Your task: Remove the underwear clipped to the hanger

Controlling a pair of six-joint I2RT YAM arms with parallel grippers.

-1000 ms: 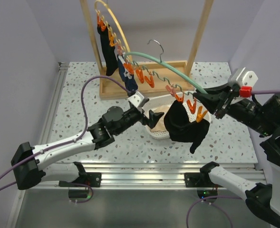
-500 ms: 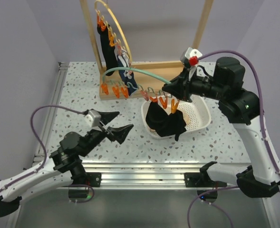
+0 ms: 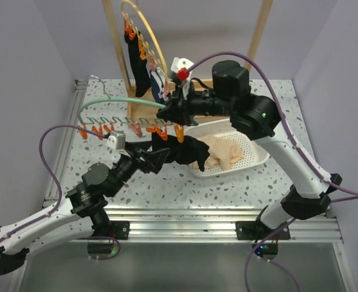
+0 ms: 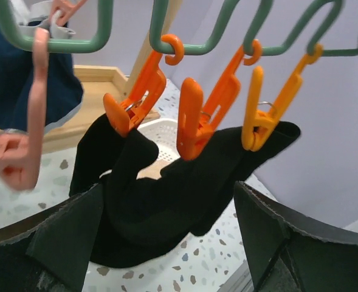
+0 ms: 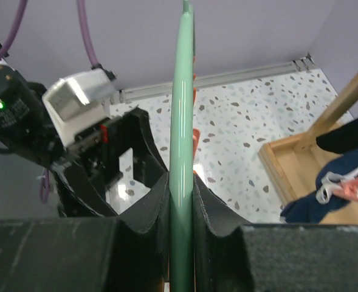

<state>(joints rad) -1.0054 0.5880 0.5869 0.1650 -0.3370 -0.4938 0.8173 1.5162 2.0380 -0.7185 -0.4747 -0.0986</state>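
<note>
My right gripper [image 3: 169, 111] [image 5: 182, 201] is shut on the top bar of the green hanger [image 3: 115, 103] [image 5: 182, 109], holding it over the table's left middle. Orange clips [image 3: 160, 131] [image 4: 194, 121] hang from the hanger's wavy lower bar [image 4: 215, 30]. Black underwear [image 3: 180, 149] [image 4: 166, 194] hangs from three of these clips, its lower edge well above the tabletop. My left gripper [image 3: 151, 159] [image 4: 172, 243] is open, and its fingers [image 4: 57, 237] stand on either side of the cloth's lower part. Pale beige underwear [image 3: 224, 152] lies in the white basket [image 3: 254, 155].
A wooden rack [image 3: 121, 55] at the back carries a ring hanger with black [image 3: 139, 61] and navy [image 3: 160, 88] [image 4: 20, 79] garments clipped on. The rack's wooden base [image 5: 294, 164] lies behind the basket. Pink and orange clips [image 3: 96, 131] hang on the hanger's left stretch with nothing in them.
My right arm swung the hanger and black underwear leftward, off the basket. My left gripper drew back, then came up around the cloth. The beige garment in the basket became visible.
</note>
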